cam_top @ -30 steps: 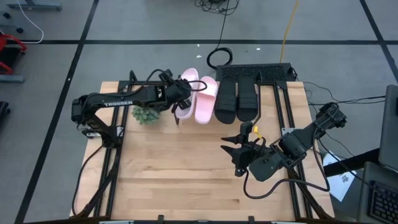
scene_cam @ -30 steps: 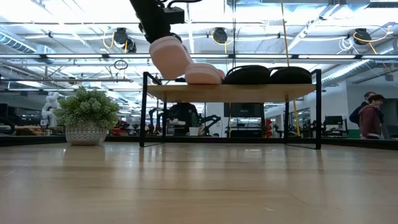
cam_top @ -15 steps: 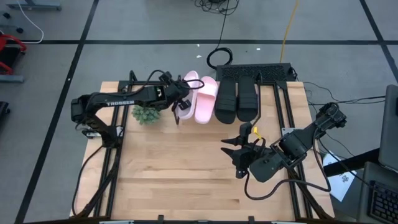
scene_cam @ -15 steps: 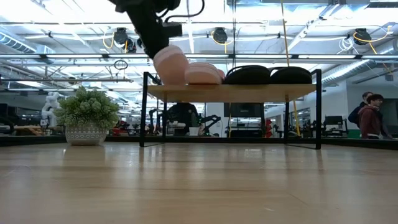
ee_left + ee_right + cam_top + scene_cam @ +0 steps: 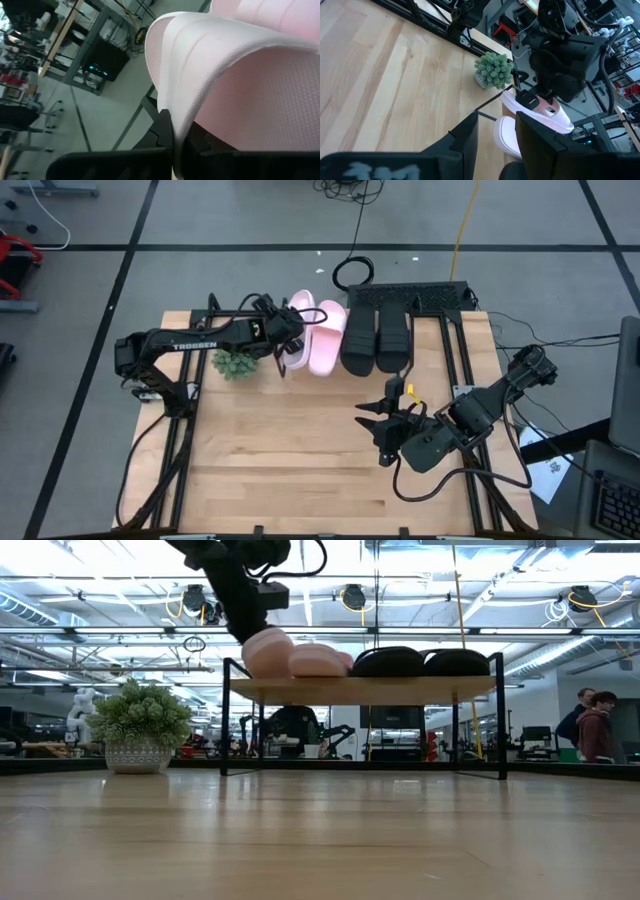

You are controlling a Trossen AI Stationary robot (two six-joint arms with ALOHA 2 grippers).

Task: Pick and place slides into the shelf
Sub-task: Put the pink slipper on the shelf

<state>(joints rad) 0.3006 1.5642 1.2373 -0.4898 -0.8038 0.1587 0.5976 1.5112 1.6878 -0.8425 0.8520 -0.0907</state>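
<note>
Slides all up on the shelf (image 5: 360,688) at far side of table (image 5: 300,460): black pair (image 5: 376,338) on right half, pink pair on left half. Sat as a low rack, light top board, thin black legs. Right pink slide (image 5: 327,338) lay flat beside the black ones. Left pink slide (image 5: 298,332) at shelf's left end, held by left gripper (image 5: 284,346), fingers clamped on its strap per left wrist view. Looked to rest on the board in low view, contact not certain. Potted plant (image 5: 235,362) just left of shelf, near the left arm. Right gripper (image 5: 380,426) parked right of table centre, fingers spread, nothing held. Judged as last step: placing fourth slide. Next likely called for opening fingers, lifting clear of the strap without dragging the slide off the left edge.
</note>
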